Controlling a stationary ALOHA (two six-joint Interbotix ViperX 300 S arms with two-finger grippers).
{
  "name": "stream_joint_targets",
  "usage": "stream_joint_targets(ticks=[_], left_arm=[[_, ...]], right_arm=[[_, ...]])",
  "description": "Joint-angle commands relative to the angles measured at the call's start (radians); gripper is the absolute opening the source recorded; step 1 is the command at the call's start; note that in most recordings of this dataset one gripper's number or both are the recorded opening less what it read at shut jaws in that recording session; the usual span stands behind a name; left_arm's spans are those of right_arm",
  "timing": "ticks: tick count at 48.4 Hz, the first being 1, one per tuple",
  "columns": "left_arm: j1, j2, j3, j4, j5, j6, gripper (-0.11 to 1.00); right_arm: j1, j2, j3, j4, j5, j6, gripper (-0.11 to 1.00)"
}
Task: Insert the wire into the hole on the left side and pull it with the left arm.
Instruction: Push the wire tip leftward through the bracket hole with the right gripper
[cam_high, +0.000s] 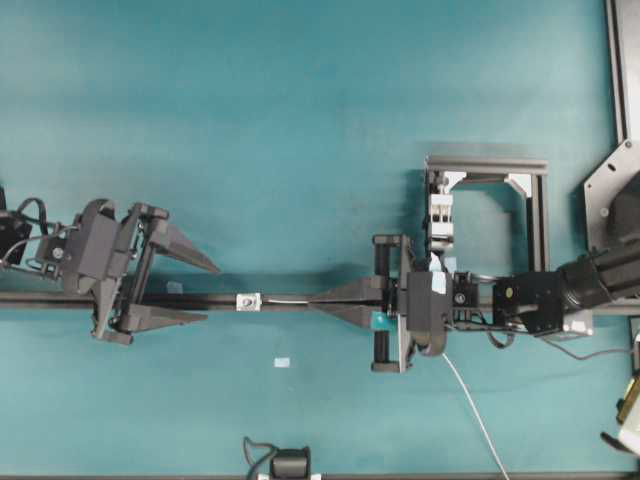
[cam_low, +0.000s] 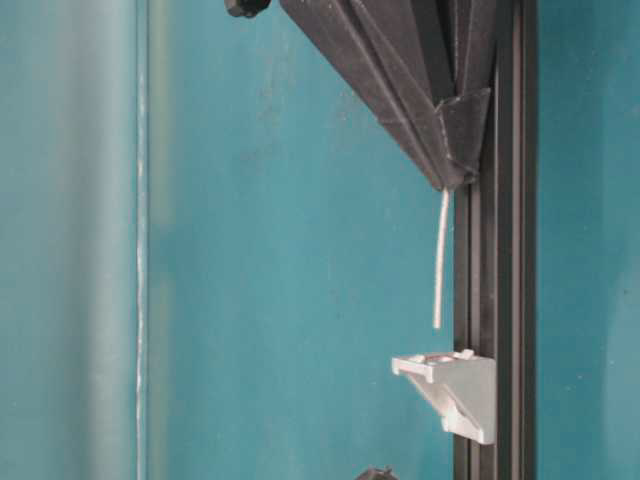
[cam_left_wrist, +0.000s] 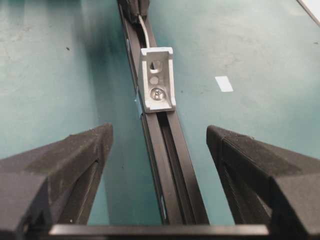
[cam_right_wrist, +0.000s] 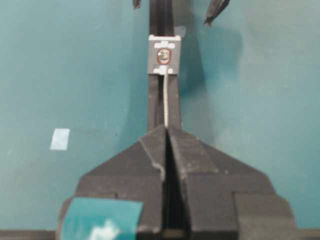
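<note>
On the black rail, my right gripper is clamped tight on the wire, whose free tip hangs just short of the hole in the small white bracket; whether it touches, I cannot say for sure. My left gripper waits wide apart behind the bracket. Insertion is in hand; next I must push the tip straight through
</note>
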Motion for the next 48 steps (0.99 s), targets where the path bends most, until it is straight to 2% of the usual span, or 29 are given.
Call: stream_joint_targets(ticks=[1,48], left_arm=[[0.003,-0.014,-0.009,0.002,-0.005,0.002,0.87],[0.003,-0.014,-0.009,0.002,-0.003,0.002,0.87]], right_arm=[[-0.006,-0.006,-0.012,0.000,0.009,-0.002,0.02],[-0.031,0.009,-0.066,-0.003,0.043,-0.014,0.02]])
